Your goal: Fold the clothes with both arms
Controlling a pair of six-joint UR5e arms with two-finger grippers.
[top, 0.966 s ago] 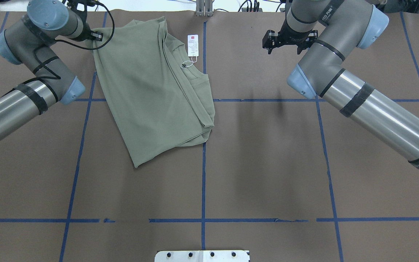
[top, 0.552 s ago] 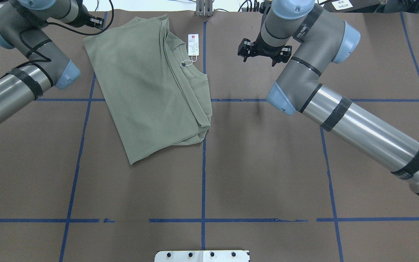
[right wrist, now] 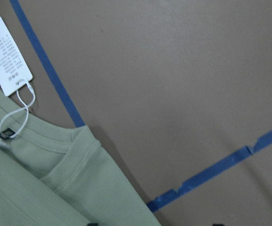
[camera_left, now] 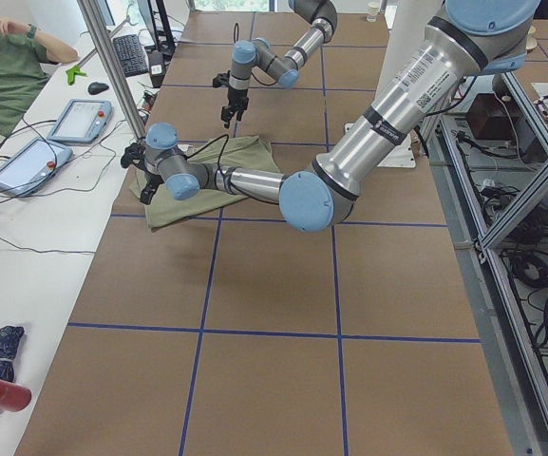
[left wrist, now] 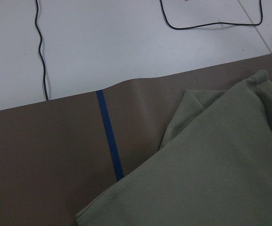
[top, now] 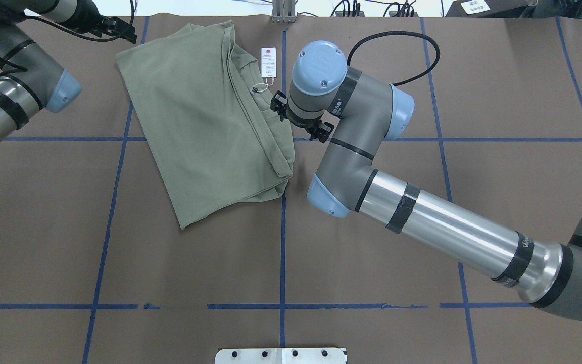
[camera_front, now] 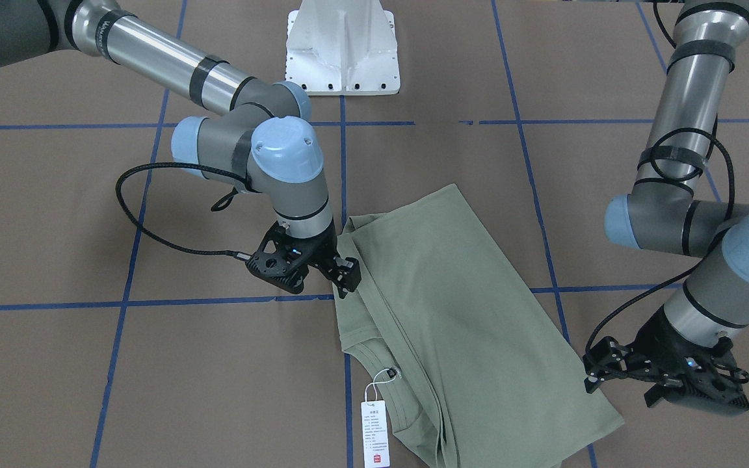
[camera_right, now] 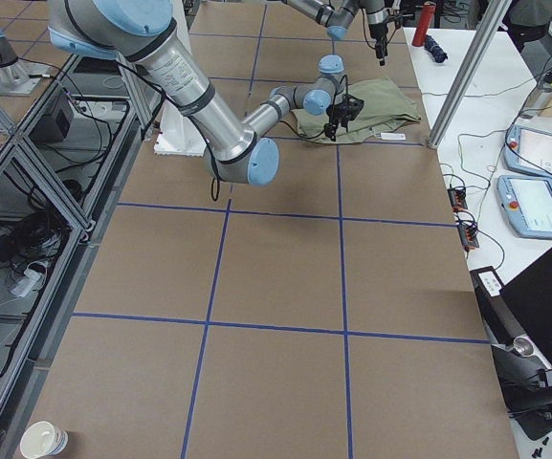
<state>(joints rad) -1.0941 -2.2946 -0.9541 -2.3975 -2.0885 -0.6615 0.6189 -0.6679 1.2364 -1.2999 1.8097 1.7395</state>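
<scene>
The sage-green shirt (top: 210, 121) lies folded on the brown table, left of the centre line; it also shows in the front view (camera_front: 452, 312). Its white hang tag (top: 268, 63) rests on the table beside the collar and shows in the right wrist view (right wrist: 8, 56). My right gripper (camera_front: 346, 278) is open and empty, low over the shirt's right folded edge near the collar. My left gripper (camera_front: 621, 390) is open and empty, just off the shirt's far left corner (left wrist: 192, 99). In the overhead view the left gripper (top: 119, 29) sits at the table's far edge.
The white pedestal base (top: 281, 355) stands at the near edge. Blue tape lines (top: 282, 253) cross the table. Beyond the far edge is a white bench with cables (left wrist: 211, 23). An operator (camera_left: 8, 66) and tablets (camera_left: 74, 119) are on that side.
My right arm has swung left from open table to the shirt's collar-side edge. My left arm has risen at the far left. The shirt shifted slightly left early on, then stayed still.
</scene>
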